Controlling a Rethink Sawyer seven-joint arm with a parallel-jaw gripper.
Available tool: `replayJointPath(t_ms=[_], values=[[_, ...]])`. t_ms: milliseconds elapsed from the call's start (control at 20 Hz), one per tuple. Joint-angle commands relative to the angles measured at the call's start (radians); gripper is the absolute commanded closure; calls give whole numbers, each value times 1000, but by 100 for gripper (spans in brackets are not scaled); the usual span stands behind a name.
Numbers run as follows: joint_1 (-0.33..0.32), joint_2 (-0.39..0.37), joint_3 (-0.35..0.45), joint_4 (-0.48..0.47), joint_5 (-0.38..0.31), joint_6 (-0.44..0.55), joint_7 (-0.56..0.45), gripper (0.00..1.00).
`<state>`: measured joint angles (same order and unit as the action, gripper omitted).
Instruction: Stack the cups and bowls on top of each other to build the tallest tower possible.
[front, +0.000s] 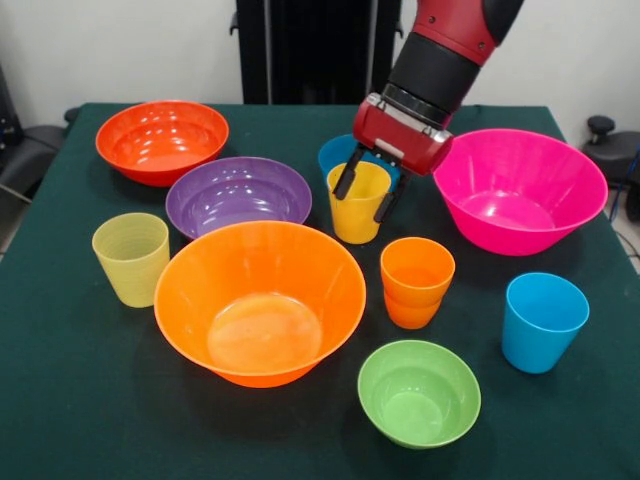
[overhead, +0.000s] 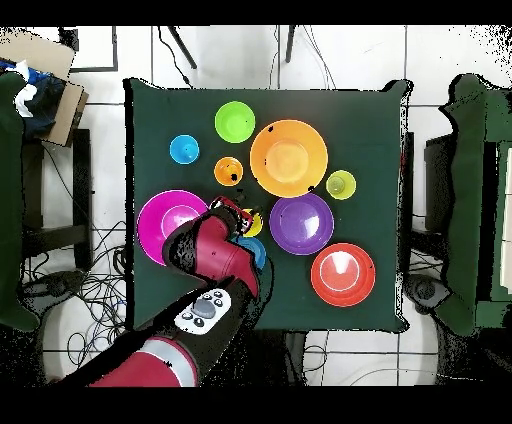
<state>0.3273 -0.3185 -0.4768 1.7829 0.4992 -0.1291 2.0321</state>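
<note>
My gripper (front: 365, 200) is open, its fingers on either side of the yellow cup (front: 355, 225), which stands upright on the table. The small blue bowl (front: 340, 152) is right behind it, mostly hidden. The hot pink bowl (front: 515, 190) is to the right, and the purple bowl (front: 238, 195) and red-orange bowl (front: 162, 140) are to the left. The large orange bowl (front: 260, 300) sits front centre, with the orange cup (front: 416, 282), lime green bowl (front: 419, 392), sky blue cup (front: 541, 320) and ribbed pale cup (front: 131, 258) around it. Nothing is stacked.
The green table (front: 60, 400) is crowded, with narrow gaps between the vessels. In the overhead view my arm (overhead: 205, 300) reaches in from the bottom edge and covers part of the pink bowl (overhead: 160, 222) and the blue bowl. Cables lie on the floor around the table.
</note>
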Motion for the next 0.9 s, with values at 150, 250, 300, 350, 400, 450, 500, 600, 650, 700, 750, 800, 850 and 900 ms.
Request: replayJointPath(t_ms=[150,250,300,350,400,450,500,600,650,700,750,800,850,900], values=[[-27,6,158,2,-57,-12,151,0],[-22,9,155,-3,-50,-6,151,0],[-21,9,154,-2,-49,-5,151,0],[-20,11,152,-3,-47,-5,152,0],[-20,11,151,-1,-46,-7,154,0],[-11,15,142,-4,-38,-4,155,0],[-6,16,137,-4,-32,3,155,0],[7,10,125,3,-23,16,158,0],[15,6,118,7,-17,25,160,0],[29,3,110,10,-8,36,163,0],[37,-1,106,17,-2,43,168,0],[46,2,97,10,11,61,170,0],[61,-5,89,20,20,76,178,0],[75,-12,80,30,30,91,186,0]])
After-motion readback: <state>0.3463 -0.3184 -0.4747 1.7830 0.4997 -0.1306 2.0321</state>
